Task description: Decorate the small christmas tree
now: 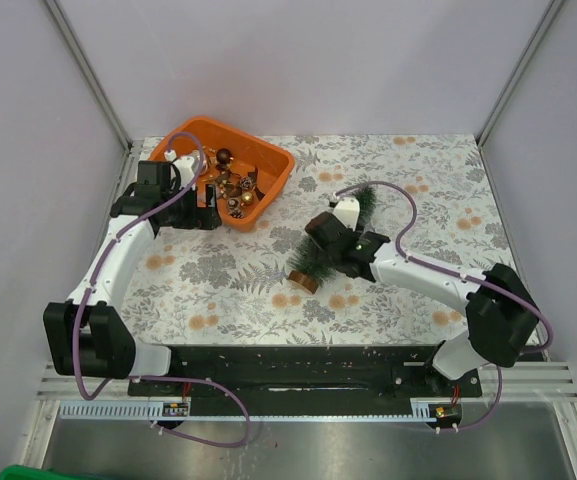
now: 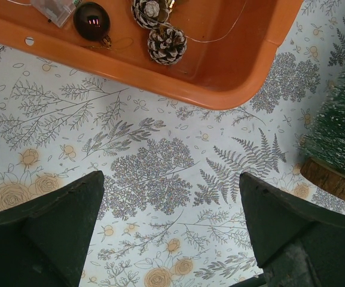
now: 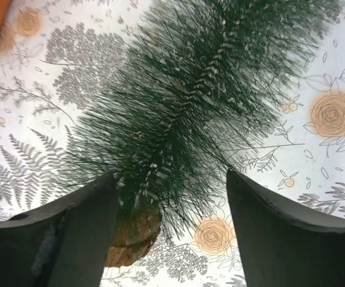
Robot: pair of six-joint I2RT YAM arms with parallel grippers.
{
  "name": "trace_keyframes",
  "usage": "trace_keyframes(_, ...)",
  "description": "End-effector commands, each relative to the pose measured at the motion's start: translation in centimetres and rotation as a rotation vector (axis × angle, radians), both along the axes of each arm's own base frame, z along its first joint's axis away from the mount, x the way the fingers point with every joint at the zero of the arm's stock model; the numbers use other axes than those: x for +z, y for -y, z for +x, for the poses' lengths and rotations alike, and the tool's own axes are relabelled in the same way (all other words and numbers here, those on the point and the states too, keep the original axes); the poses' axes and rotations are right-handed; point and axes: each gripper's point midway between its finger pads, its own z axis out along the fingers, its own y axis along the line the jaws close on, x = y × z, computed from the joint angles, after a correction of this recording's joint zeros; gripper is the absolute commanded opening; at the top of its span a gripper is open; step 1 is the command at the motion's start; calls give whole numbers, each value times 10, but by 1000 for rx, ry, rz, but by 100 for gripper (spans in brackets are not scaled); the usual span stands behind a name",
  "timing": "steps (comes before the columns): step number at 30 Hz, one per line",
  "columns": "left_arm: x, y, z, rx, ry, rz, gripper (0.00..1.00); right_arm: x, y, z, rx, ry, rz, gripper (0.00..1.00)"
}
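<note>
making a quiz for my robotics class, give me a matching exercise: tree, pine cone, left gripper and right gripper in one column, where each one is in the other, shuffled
Things
1. tree
2. pine cone
3. left gripper
4. right gripper

Places
a. open above bare tablecloth, beside the orange tray
b. open, one finger on each side of the tree's lower part
c. lying on its side on the tablecloth
d. inside the orange tray

Pairs: 1-c, 2-d, 3-a, 4-b
</note>
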Motion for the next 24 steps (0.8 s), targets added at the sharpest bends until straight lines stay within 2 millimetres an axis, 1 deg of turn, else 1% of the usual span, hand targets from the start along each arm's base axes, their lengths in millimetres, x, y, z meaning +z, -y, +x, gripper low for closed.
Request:
trace_keyframes(1, 21, 0, 1, -12, 78, 1, 99, 37, 4, 4, -52, -11, -51, 83)
trace_keyframes(3, 21, -1, -1, -15, 81, 5, 99, 55, 8, 11, -79, 13, -45, 86)
trace_keyframes(5, 21, -1, -2, -18, 84, 10, 99, 72, 13, 24, -110, 34, -16, 87)
trace_keyframes(7, 21, -2, -3, -16, 85, 12, 99, 79, 22, 37, -147, 38, 9, 87)
trace_keyframes(9, 21, -2, -4, -15, 86, 13, 99, 79, 33, 52, -184, 21, 31, 87)
trace_keyframes(11, 21, -2, -6, -16, 86, 12, 99, 75, 44, 66, -218, 5, 34, 86)
trace_keyframes(14, 18, -2, -7, -36, 90, 27, 99, 67, 53, 89, -244, -4, 29, 86)
trace_keyframes(16, 17, -2, -7, -38, 85, 27, 99, 56, 54, 104, -249, -31, 20, 86)
trace_keyframes(18, 16, -3, -8, -40, 83, 30, 99, 41, 55, 117, -256, -65, 7, 86)
trace_keyframes(21, 13, -4, -9, -37, 78, 36, 99, 19, 56, 132, -270, -106, -11, 86)
trace_keyframes(23, 12, -6, -9, -32, 77, 41, 99, 7, 59, 138, -286, -127, -17, 83)
trace_keyframes(24, 12, -6, -9, -32, 78, 48, 99, 1, 61, 141, -295, -135, -22, 79)
